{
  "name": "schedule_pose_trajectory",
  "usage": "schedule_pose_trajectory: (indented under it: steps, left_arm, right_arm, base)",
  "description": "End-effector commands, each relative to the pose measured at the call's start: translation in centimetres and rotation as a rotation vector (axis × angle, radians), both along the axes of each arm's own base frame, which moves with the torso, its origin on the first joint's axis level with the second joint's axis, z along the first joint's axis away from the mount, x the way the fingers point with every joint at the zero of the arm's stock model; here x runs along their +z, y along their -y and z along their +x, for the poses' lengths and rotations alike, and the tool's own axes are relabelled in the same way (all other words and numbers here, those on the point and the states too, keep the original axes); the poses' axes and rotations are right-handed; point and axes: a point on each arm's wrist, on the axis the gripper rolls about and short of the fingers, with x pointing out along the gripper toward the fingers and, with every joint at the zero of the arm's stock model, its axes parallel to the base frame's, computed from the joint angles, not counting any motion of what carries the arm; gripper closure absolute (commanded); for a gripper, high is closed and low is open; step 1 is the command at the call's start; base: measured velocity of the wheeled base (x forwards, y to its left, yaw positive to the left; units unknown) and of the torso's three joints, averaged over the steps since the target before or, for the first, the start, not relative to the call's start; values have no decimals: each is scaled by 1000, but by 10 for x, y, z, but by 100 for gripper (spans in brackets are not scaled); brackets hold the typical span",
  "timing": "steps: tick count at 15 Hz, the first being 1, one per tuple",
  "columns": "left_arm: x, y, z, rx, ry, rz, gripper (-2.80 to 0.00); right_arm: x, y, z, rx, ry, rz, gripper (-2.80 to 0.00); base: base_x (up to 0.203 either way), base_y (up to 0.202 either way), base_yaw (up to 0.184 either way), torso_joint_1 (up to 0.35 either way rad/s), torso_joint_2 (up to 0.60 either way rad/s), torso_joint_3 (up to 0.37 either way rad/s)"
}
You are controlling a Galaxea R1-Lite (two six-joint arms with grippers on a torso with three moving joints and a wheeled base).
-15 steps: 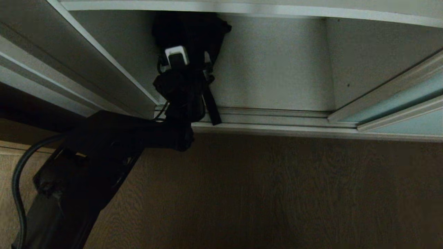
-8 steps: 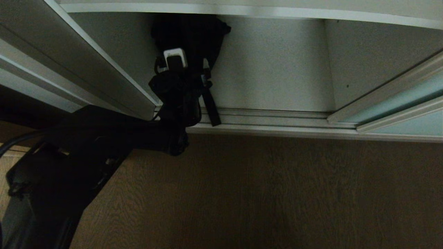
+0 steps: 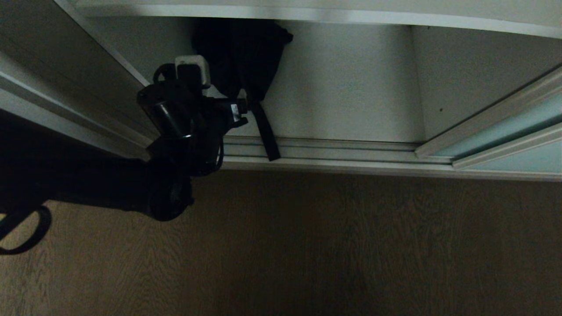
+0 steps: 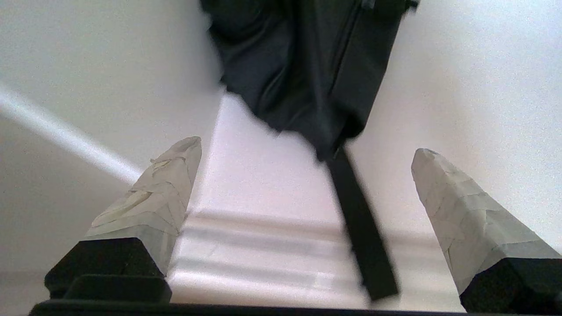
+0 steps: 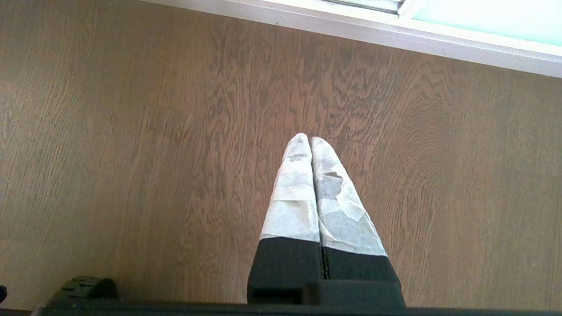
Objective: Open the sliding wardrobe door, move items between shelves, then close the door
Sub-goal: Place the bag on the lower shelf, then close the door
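Left claw (image 3: 239,109) shows in the head view as a dark mass at the wardrobe's bottom opening, just beside the black pouch bag (image 3: 239,52), which slumps on the white lower shelf (image 3: 351,87) against the back wall. Its wide strap (image 3: 263,131) trails forward over the silver floor track (image 3: 333,151). The sliding wardrobe door (image 3: 505,131) stands pushed aside at the right.

From the left wrist view, the left claw (image 4: 303,171) has its taped fingertips (image 4: 175,171) spread wide with nothing between them but the strap (image 4: 360,228); the pouch bag (image 4: 303,66) lies ahead, apart from them. It looks limp, light and likely to sag, so I judge a pinch on the gathered body near the strap's root safer than the loose strap end.

Right wrist view: the right claw (image 5: 311,142) hangs over wooden floor (image 5: 131,131), fingertips pressed together, empty.
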Motion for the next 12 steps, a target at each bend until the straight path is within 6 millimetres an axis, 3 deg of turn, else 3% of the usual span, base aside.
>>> schedule_pose_trajectory:
  steps: [1, 6, 12]
  left_arm:
    - [30, -25, -51, 3, -9, 2, -280]
    - [36, -73, -139, 24, -118, 52, -280]
    - [2, -135, -233, 152, -335, 115, -280]
  right_arm:
    - [0, 0, 0, 1, 4, -1, 0]
    - [0, 0, 0, 1, 4, -1, 0]
    - [0, 0, 0, 1, 3, -1, 0]
  base:
    - [0, 0, 0, 0, 0, 0]
    - [0, 0, 0, 0, 0, 0]
    - [0, 0, 0, 0, 0, 0]
